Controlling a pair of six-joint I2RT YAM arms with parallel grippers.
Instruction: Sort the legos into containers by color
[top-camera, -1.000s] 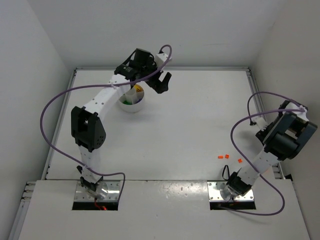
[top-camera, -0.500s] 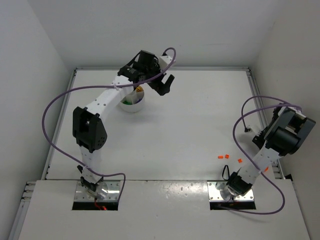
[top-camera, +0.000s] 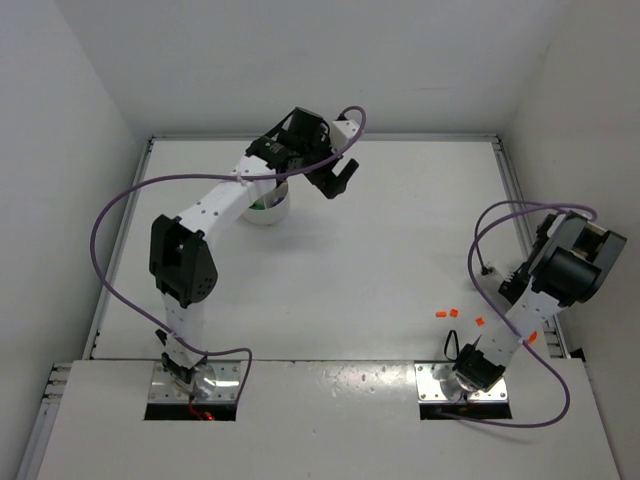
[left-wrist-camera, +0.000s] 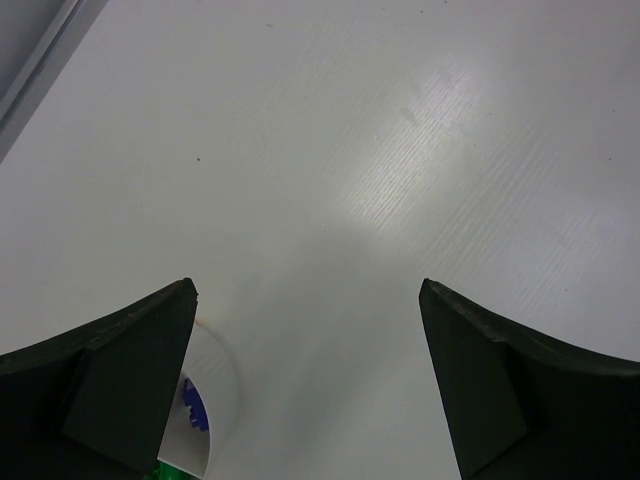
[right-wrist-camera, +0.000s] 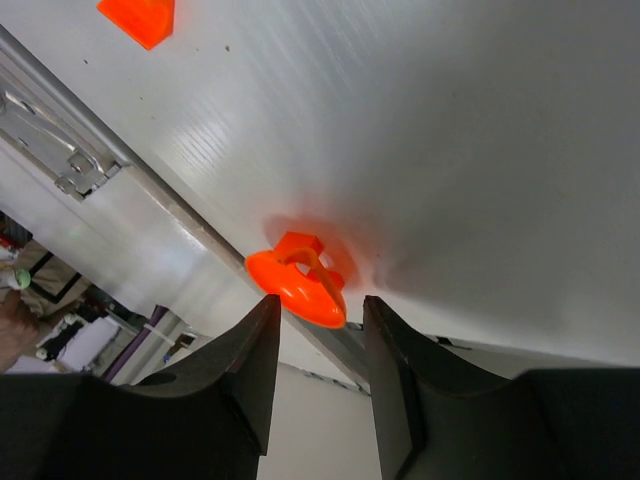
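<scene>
The white dish stands at the back left, partly under my left arm. In the left wrist view the dish holds a blue lego and a bit of green at the bottom edge. My left gripper is open and empty, held above the table to the dish's right. My right gripper is narrowly open, its tips just short of the rounder orange piece, which lies by the table's right rail. Three small orange legos lie front right.
A metal rail runs along the table's right edge just behind the orange piece. Another orange brick lies farther along the table. Purple cables loop from both arms. White walls enclose the table.
My left gripper has barely moved. My right wrist has swung down and left toward the table's front.
</scene>
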